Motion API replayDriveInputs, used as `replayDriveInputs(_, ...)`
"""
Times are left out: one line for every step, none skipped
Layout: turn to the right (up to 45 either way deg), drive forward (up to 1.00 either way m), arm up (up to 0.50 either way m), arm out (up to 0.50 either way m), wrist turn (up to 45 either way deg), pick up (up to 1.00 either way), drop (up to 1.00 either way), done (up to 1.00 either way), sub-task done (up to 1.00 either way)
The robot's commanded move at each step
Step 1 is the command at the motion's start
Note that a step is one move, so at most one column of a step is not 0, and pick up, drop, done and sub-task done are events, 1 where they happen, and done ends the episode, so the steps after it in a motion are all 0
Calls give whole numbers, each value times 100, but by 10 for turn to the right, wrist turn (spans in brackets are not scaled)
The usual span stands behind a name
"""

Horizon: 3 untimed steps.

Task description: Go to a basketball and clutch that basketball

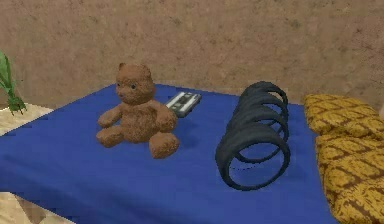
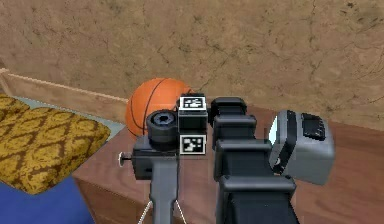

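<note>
An orange basketball (image 2: 153,97) with black seams rests on a brown wooden top (image 2: 105,168) in the arm side view, close to the wall. The dark arm bar (image 2: 250,185) rises from the bottom edge, with its two white marker squares (image 2: 192,122) in front of the ball's right part. Left of the markers is the gripper (image 2: 163,200), its dark round body overlapping the ball's lower edge. I cannot tell whether it holds anything.
A grey boxy device (image 2: 300,146) stands on the wooden top at the right. Yellow patterned pillows (image 2: 40,140) lie on the blue bed cover (image 1: 60,150). The bed carries a brown teddy bear (image 1: 138,110), a cassette tape (image 1: 183,100) and a dark coil (image 1: 255,135).
</note>
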Motion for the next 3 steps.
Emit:
replayDriveInputs(0,0,0,0,450,0,0,0,0)
replayDriveInputs(0,0,0,0,450,0,0,0,0)
replayDriveInputs(0,0,0,0,450,0,0,0,0)
